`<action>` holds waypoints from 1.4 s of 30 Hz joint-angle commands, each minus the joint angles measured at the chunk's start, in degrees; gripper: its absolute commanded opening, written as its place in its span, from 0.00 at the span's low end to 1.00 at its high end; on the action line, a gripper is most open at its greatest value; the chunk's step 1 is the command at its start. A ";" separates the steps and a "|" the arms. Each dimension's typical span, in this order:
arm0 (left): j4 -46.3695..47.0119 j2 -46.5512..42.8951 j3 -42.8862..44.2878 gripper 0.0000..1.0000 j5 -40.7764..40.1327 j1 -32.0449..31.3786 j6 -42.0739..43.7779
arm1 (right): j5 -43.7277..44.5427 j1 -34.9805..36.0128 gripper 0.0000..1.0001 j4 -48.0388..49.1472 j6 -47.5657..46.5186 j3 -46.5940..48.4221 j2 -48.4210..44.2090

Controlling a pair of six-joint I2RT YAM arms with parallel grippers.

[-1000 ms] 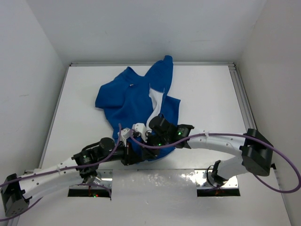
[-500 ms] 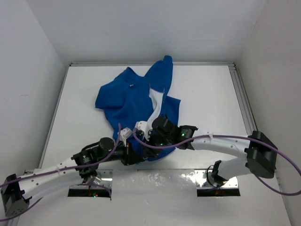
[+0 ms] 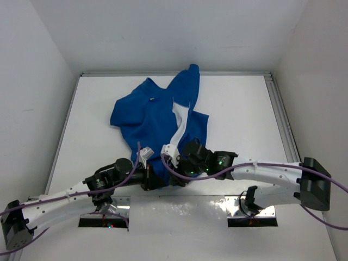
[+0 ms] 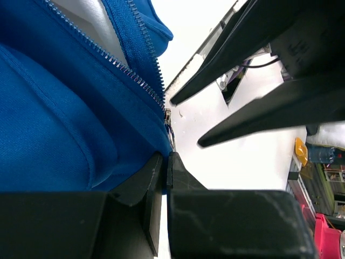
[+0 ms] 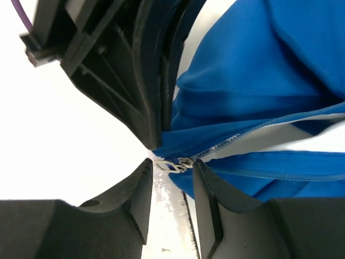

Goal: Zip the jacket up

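Jacket (image 3: pixel 147 119), royal-blue fleece, lies crumpled in the middle of the table, collar end toward the far wall and hem (image 4: pixel 143 143) at the near edge by the arm bases. The front is unzipped, with pale lining (image 3: pixel 178 115) showing in the gap. The zipper (image 4: pixel 108 56) runs down both open edges to the slider (image 5: pixel 175 163), which sits right at the bottom. Left gripper (image 4: pixel 165 162) has its jaws pressed together on the hem fabric just below the slider, anchoring it. Right gripper (image 5: pixel 171 167) has its fingers set apart, one each side of the slider. The wrist view is too tight to say whether either pad touches it, but nothing looks pinched yet. Step in hand, by my reading, is taking the slider. To do it well, close squarely on the pull tab rather than the fleece beside it. Then draw along the line of the teeth toward the collar, while the left grip holds the hem taut so both rows feed in evenly. Loose folds near the track could snag. The table (image 3: pixel 239 119) is plain white and matte, boxed in by white walls (image 3: pixel 163 32) on three sides.
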 commanded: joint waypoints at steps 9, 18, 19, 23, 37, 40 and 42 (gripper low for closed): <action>3.13 -0.38 2.21 0.00 1.54 -0.66 -0.27 | 12.16 3.04 0.43 9.43 10.28 -10.35 -8.84; 5.93 -0.20 1.24 0.00 1.81 -0.66 -1.15 | 15.51 3.04 0.40 19.09 19.95 -15.88 -9.37; 5.68 -0.29 1.50 0.00 1.81 -0.66 -1.06 | 14.03 3.04 0.39 20.49 20.57 -16.15 -9.46; 5.94 -1.08 0.89 0.00 1.81 -0.66 -1.50 | 13.49 2.95 0.39 20.51 21.45 -15.72 -8.41; 5.94 -1.79 0.62 0.00 1.72 -0.66 -1.68 | 10.67 3.04 0.38 22.26 24.09 -15.98 -6.91; 5.41 -1.70 0.71 0.00 1.72 -0.66 -1.50 | 9.45 3.04 0.38 23.23 24.70 -16.51 -6.74; 5.94 -2.14 0.10 0.00 1.55 -0.58 -1.94 | 9.18 3.04 0.36 23.49 25.75 -16.68 -6.82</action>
